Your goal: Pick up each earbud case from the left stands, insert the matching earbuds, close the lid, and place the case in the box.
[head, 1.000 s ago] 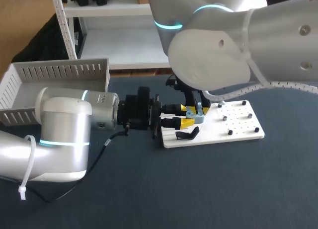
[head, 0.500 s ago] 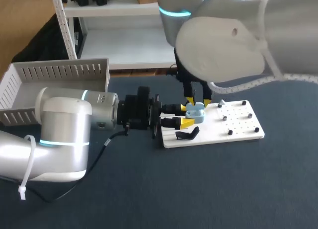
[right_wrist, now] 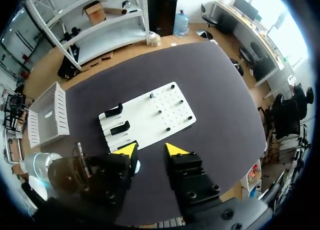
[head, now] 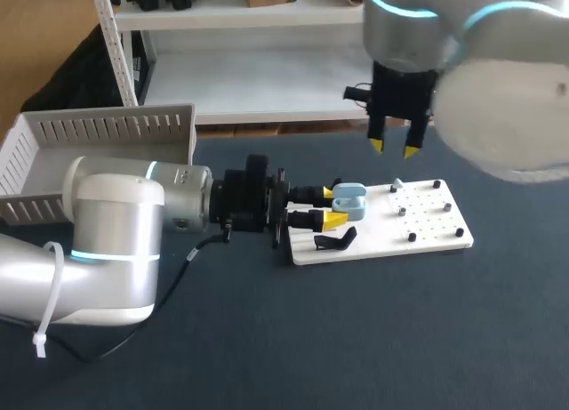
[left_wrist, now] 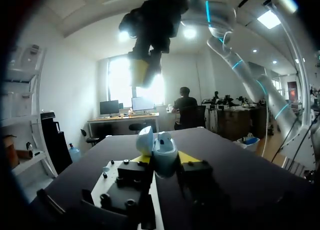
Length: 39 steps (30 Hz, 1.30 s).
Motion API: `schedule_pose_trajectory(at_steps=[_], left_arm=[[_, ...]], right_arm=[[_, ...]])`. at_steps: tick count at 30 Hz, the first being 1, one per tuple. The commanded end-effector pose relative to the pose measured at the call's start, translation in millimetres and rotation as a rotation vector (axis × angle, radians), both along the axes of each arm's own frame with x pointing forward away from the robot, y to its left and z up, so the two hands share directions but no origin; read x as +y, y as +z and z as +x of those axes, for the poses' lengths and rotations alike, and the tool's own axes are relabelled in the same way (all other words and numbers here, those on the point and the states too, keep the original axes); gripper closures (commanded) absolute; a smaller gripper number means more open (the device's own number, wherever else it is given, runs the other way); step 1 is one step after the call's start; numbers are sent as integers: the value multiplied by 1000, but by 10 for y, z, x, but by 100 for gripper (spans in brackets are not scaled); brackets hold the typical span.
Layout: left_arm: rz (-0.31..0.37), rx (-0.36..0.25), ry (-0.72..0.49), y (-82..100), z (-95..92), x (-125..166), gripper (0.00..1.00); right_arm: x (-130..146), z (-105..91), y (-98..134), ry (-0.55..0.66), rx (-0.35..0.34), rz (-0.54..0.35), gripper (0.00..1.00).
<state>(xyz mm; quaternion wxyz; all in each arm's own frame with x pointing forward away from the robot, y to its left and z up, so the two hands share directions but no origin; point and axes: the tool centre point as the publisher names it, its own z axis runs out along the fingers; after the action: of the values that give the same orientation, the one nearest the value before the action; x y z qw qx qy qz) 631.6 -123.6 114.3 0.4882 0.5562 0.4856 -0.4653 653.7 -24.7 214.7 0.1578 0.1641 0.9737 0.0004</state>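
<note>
- While its lid stands open, the small pale-blue plastic earbud case (head: 348, 201) is clamped between the yellow tips of the left pincer (head: 332, 205), at the left end of a flat white perforated board (head: 427, 225) that lies near the middle of the dark cloth-covered counter (head: 400, 339)
- Judging by its look, the case is light and rigid, with a smooth rounded shell that could slip under a loose grip; the hinge and raised lid seem the weakest parts
- Holding the lower body from two opposite sides, as here, looks best, since it leaves the lid and the hollows inside free
- Tips apart and holding nothing, the right pincer (head: 394, 148) hangs high over the board's far side
- Small dark studs (head: 412, 237) dot the board; whether any are earbuds is too small to tell
- One matt black angular stand (head: 336, 241) sits at the board's left end, on the side toward the near edge, just beside the held case
- At the counter's far left corner waits the light grey plastic box (head: 53, 152) with slotted walls, well apart from the case
</note>
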Motion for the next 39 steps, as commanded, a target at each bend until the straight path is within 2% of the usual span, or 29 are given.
schedule_pose_trajectory(at_steps=[1, 6, 12, 15, 20, 27, 28, 30, 32, 33, 35, 37, 39], left_arm=[[-4, -2, -2, -12, 4, 2, 100], [-4, -2, -2, -12, 4, 2, 100], [-4, -2, -2, -12, 4, 2, 100], [-4, -2, -2, -12, 4, 2, 100], [-4, -2, -2, -12, 4, 2, 100], [-4, -2, -2, -12, 4, 2, 100], [-4, -2, -2, -12, 4, 2, 100], [-4, -2, -2, -12, 4, 2, 100], [-4, -2, -2, -12, 4, 2, 100], [-4, -2, -2, -12, 4, 2, 100], [-4, -2, -2, -12, 4, 2, 100], [-4, -2, -2, -12, 4, 2, 100], [-4, -2, -2, -12, 4, 2, 100]], right_arm=[[-224, 160, -93, 59, -58, 132, 58], [-335, 487, -188, 85, -35, 167, 58], [-396, 721, -304, 144, -13, 201, 57], [-422, 843, -433, 153, 6, 213, 56], [-459, 978, -732, 178, 45, 208, 56], [-527, 1050, -1101, 192, 71, 190, 56], [-535, 1058, -1134, 186, 69, 197, 54], [-527, 1048, -1189, 191, 47, 199, 38], [-499, 1032, -1220, 194, 41, 217, 29], [-488, 1030, -1232, 197, 32, 220, 29], [-471, 1030, -1256, 193, 22, 230, 37], [-470, 1025, -1290, 184, 15, 239, 51], [-475, 1036, -1341, 176, 15, 243, 53]])
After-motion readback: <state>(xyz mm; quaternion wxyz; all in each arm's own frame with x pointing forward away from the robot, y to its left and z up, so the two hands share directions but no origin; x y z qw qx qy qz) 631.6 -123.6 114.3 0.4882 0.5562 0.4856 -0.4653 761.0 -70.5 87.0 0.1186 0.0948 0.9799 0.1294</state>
